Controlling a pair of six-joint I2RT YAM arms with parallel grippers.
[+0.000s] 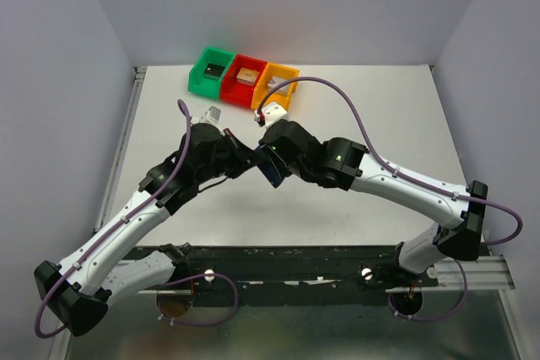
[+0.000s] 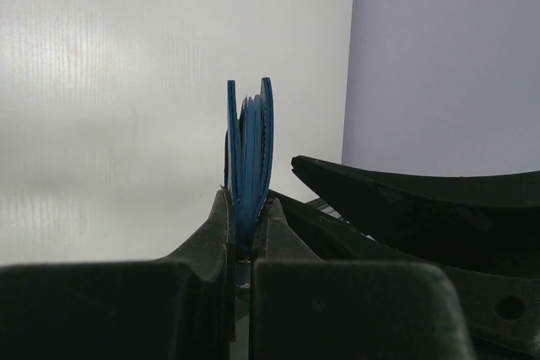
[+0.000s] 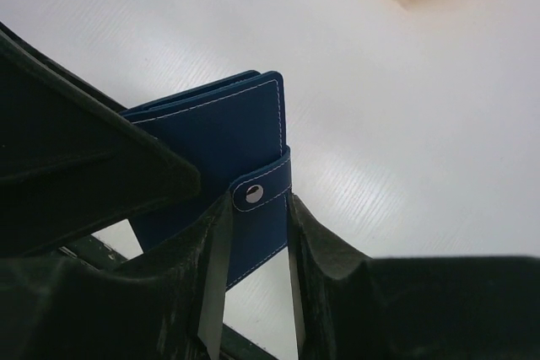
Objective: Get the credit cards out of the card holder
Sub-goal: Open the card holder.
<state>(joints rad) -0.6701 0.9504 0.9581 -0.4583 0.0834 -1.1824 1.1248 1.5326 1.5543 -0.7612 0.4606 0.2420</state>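
Between the left jaws the card holder (image 2: 249,153) stands on edge, clamped tight by one margin, its covers and lighter pockets fanning slightly beyond the grip. The right jaws flank the snap tab (image 3: 263,208) from the opposite side, one close against each edge of the strap. Whether they already pinch it or only bracket it I cannot tell. The holder hangs over the middle of the worktop (image 1: 380,124), apparently lifted clear of it, with the tab fastened round the covers' free edge.

No cards show; I judge they sit in the pockets behind the closed covers. The holder looks light, soft and flexible, a stitched skin that gives under pressure. A firm clamp on the side away from the tab should steady it while the tab is peeled off its stud. The cards should be thin, stiff and slick, best taken by an exposed short edge once the covers open. A squeeze across the pockets would trap them.

Toward the worktop's far edge three bins sit side by side, well apart from the holder. The green bin (image 1: 200,80) holds a dark block (image 1: 215,69). The red bin (image 1: 239,97) holds a tan block (image 1: 246,76). The orange bin (image 1: 283,67) holds a pale piece (image 1: 274,82).
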